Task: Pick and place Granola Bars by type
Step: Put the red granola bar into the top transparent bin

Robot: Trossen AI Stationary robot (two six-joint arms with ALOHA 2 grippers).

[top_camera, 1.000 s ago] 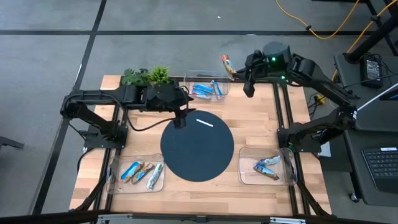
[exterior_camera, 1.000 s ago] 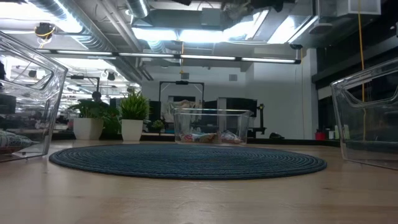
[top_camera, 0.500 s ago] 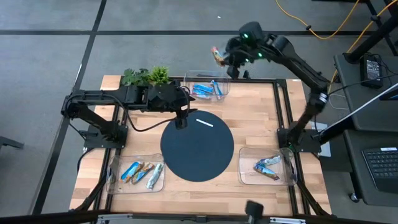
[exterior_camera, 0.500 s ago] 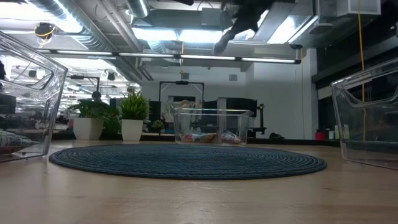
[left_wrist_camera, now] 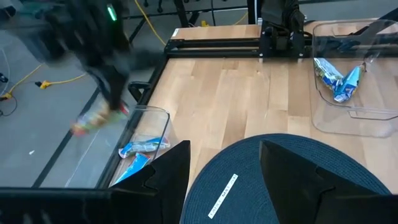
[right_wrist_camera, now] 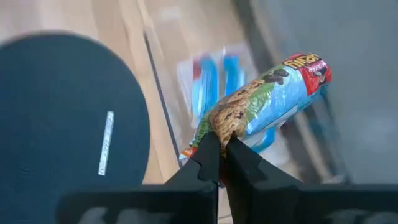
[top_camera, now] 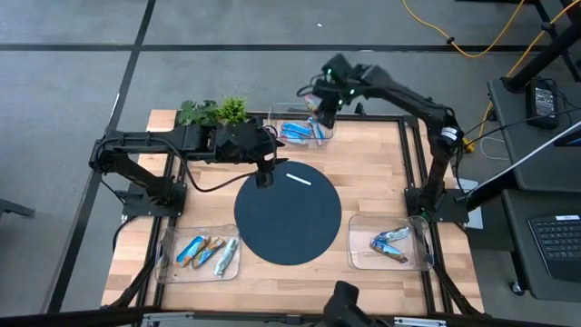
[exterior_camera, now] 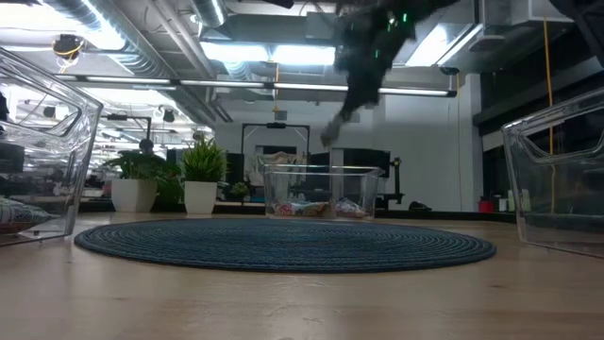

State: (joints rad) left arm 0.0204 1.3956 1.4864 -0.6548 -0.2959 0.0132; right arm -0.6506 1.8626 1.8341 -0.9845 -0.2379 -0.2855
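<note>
My right gripper [right_wrist_camera: 221,149] is shut on a granola bar [right_wrist_camera: 267,99] in a light blue, green and red wrapper. It hangs above the far clear bin [top_camera: 300,130], which holds blue-wrapped bars [right_wrist_camera: 214,81]. The low view shows the gripper [exterior_camera: 354,90] and bar [exterior_camera: 332,132] blurred, high over that bin [exterior_camera: 321,194]. My left gripper [top_camera: 263,177] stands open above the far left edge of the round dark mat [top_camera: 288,213], with nothing between its fingers [left_wrist_camera: 165,180]. My right gripper pinches one end of the bar [right_wrist_camera: 225,124] between its two fingertips. The fingers slant down from the table's far right. The rest of the bar sticks out past the fingertips, lifted clear above the far bin.
A thin white strip [top_camera: 299,179] lies on the mat. Clear bins with bars stand at the near left [top_camera: 200,252] and near right [top_camera: 388,243]. Two small potted plants [top_camera: 213,111] stand at the far left, beside the far bin.
My right gripper, still shut on the bar, has swung from beyond the table's far edge, just right of the far bin, toward the left and down, until it is over the far bin, tipping further downward. The bar has travelled with it, clear of everything.
</note>
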